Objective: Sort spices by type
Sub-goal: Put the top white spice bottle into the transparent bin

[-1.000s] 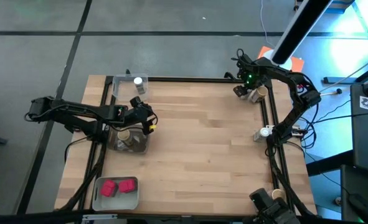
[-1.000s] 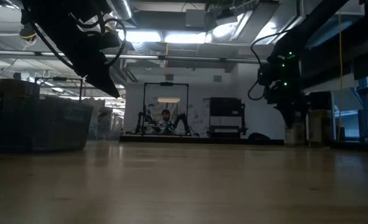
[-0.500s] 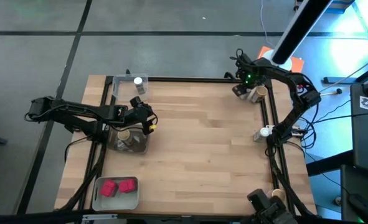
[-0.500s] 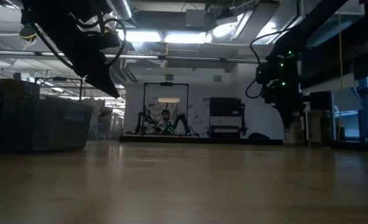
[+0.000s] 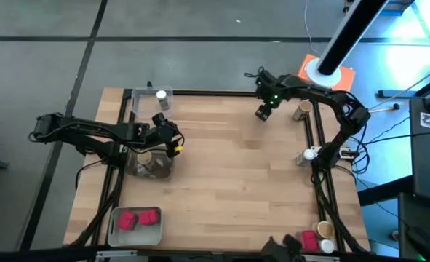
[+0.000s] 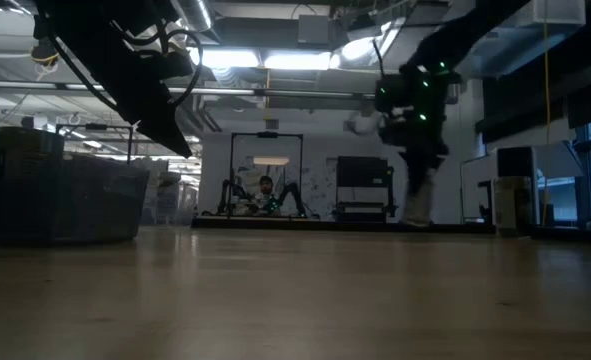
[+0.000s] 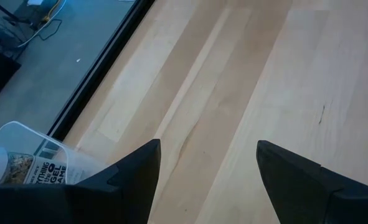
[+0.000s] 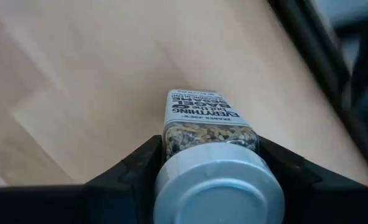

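Right wrist view shows the right gripper (image 8: 212,155) with its fingers (image 8: 134,168) clamped on a white-lidded spice jar (image 8: 212,158), just below the lid on the clear body. In the high view the right gripper (image 5: 264,110) is near the far edge of the counter (image 5: 236,167). The jar looks small and light, rigid, with smooth walls and a paper label, so it could slip or twist if squeezed weakly; being possibly glass, it would not take a drop well. The neck grip beneath the lid seems sound, since the lid's rim acts as a stop. The left gripper (image 7: 205,180) hangs with fingers spread and empty over the counter's left side, near a clear tray (image 7: 40,152) holding another white-lidded jar (image 7: 9,167). A tan-lidded jar (image 5: 300,110) stands at the far right edge.
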You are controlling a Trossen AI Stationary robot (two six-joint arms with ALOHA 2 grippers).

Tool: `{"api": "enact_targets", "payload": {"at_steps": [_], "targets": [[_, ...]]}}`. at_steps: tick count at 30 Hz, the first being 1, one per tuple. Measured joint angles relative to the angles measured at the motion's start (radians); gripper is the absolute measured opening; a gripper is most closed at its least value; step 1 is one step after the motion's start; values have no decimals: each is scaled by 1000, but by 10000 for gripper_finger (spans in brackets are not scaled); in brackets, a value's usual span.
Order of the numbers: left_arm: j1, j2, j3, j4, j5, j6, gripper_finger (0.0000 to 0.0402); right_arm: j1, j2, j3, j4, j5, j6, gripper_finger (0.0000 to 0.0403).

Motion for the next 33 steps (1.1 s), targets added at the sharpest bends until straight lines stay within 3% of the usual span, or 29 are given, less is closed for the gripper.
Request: {"api": "enact_targets", "payload": {"at_steps": [11, 17, 28, 33], "targets": [[0, 0, 0, 2, 0, 1, 249, 200, 9, 90, 169, -35, -43, 208], [0, 0, 0, 2, 0, -2, 249, 266, 93, 209, 167, -44, -71, 208], [0, 0, 0, 0, 0, -2, 249, 311, 353, 553, -51, -44, -72, 208], [-1, 0, 0, 0, 0, -2, 249, 311, 433, 627, -121, -52, -60, 209]]}}
